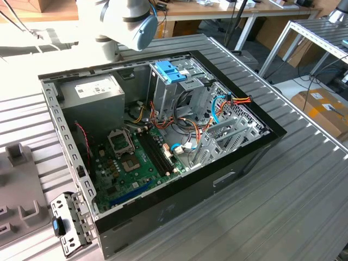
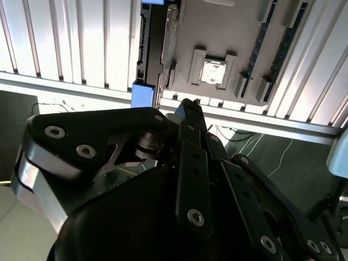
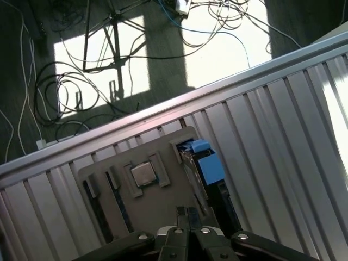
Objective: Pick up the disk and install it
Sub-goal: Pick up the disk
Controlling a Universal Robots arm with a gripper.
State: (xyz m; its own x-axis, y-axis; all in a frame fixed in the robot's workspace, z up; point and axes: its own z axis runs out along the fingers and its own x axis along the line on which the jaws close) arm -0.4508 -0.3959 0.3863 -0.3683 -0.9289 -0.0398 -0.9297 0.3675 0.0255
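The disk (image 3: pixel 197 173) stands on edge in a slot of a grey tray (image 3: pixel 109 168), with a blue rail (image 3: pixel 209 163) on its side. In the second wrist view the disk (image 2: pixel 162 49) shows as a dark thin edge with a blue end piece. My gripper (image 3: pixel 186 213) hovers above the tray just beside the disk, fingers together and holding nothing. Its black linkages and tip (image 2: pixel 187 107) are also seen in the second wrist view. The open computer case (image 1: pixel 228 179) lies on the ribbed table in the exterior view, with the arm's joint (image 1: pixel 133 22) above its far edge.
The tray also holds a processor chip (image 3: pixel 144 174) and memory sticks (image 3: pixel 117 209). Beyond the table's edge (image 3: pixel 163 117) is floor with cables and a tripod. In the case sit a power-supply box (image 1: pixel 95 95), a cage with a light-blue bracket (image 1: pixel 171 70) and a motherboard (image 1: pixel 130 163).
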